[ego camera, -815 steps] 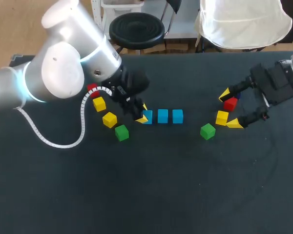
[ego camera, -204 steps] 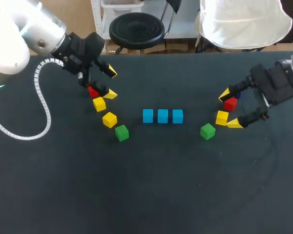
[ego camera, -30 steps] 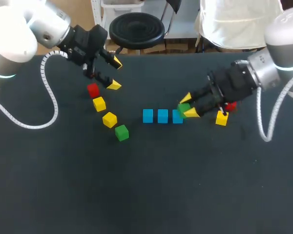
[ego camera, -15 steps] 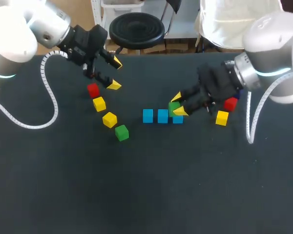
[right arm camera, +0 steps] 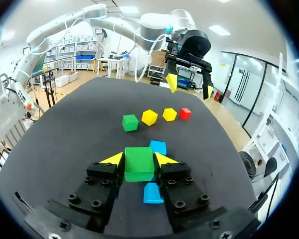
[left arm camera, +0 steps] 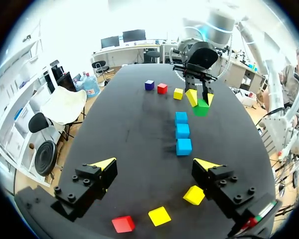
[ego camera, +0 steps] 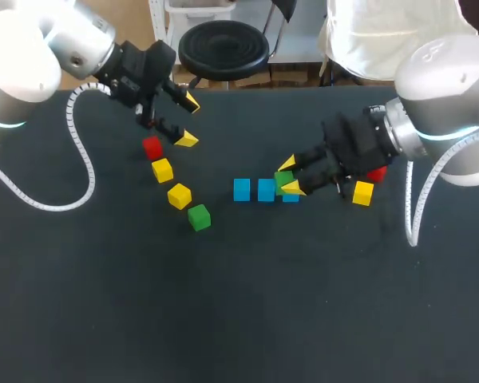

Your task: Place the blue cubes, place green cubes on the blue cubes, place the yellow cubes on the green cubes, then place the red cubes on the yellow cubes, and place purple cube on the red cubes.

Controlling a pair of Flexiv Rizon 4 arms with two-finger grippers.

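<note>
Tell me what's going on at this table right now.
The right tool is shut on a green cube, holding it over the right end of the row of three blue cubes; it has not let go yet. The left tool is open, hovering by a red cube that heads a line with two yellow cubes and a second green cube.
</note>
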